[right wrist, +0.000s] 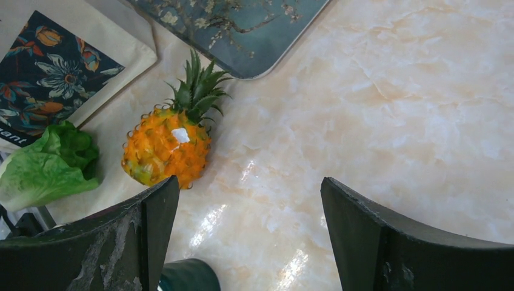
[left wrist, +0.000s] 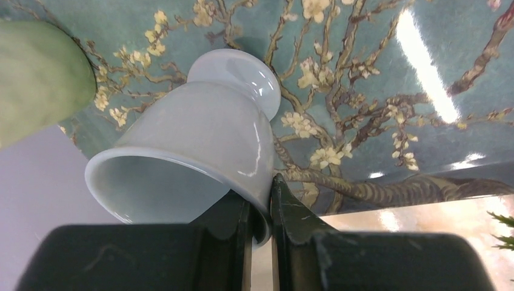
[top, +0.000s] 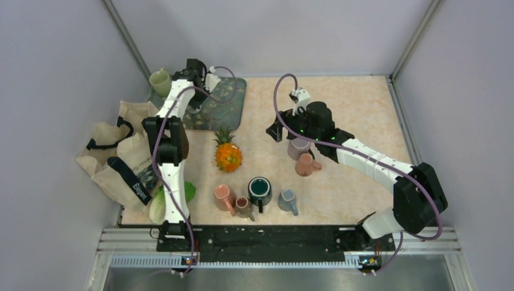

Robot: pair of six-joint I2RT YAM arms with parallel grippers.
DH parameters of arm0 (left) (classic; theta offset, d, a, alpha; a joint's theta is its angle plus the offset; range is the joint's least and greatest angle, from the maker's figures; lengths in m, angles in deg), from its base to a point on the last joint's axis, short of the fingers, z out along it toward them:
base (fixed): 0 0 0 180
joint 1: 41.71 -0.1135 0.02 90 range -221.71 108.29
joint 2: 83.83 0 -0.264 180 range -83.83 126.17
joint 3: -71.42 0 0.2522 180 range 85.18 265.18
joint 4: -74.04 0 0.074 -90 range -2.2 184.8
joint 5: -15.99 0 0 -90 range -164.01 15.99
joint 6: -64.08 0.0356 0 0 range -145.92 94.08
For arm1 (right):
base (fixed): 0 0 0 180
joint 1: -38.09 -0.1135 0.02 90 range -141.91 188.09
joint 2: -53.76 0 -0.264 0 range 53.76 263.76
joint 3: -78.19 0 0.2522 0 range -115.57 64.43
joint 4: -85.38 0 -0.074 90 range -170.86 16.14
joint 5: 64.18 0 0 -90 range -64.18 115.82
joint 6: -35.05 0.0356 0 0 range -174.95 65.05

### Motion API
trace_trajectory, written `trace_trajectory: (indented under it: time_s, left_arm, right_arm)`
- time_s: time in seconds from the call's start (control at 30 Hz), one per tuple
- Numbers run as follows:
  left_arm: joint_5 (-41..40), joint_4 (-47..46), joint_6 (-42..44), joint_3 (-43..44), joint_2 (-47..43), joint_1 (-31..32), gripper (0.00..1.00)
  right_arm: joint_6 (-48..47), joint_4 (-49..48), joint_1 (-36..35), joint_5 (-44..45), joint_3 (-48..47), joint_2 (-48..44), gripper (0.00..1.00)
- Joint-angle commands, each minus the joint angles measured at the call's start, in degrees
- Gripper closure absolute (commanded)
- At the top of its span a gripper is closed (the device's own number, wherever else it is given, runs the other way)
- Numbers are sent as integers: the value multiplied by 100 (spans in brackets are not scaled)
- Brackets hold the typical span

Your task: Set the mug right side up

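Observation:
A pale white mug (left wrist: 200, 133) is tilted over the floral tray (left wrist: 363, 91), its mouth toward the left wrist camera and its foot pointing away. My left gripper (left wrist: 260, 194) is shut on the mug's rim, one finger inside and one outside. In the top view the left gripper (top: 203, 82) and the mug (top: 212, 79) are over the tray's (top: 227, 106) middle. My right gripper (right wrist: 248, 182) is open and empty above bare table; in the top view the right gripper (top: 276, 130) is left of two pink mugs (top: 298, 147).
A green mug (top: 160, 80) stands by the tray's left corner. A pineapple (top: 228, 153) lies mid-table. A pink mug (top: 224, 197), a small brown mug (top: 243, 206), a dark green mug (top: 260, 190) and a grey mug (top: 287, 200) stand near the front. A tote bag (top: 121, 151) and lettuce (top: 170, 197) lie at the left.

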Motion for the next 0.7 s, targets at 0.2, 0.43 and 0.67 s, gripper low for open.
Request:
trace_trajectory:
  time_s: [0.2,0.43,0.67]
  left_arm:
    - [-346,-398,116,56,-455,-92,49]
    - [250,-544,5,-270,-1160,99,36]
    - [364,-1460,166,-1509,-2043,811,43]
  right_arm:
    - [-386,-55,-38,192,-37,-422,13]
    - [-494,-46,-37,258,89,-443,13]
    - [-589,-4,-36,325,187,-457,13]
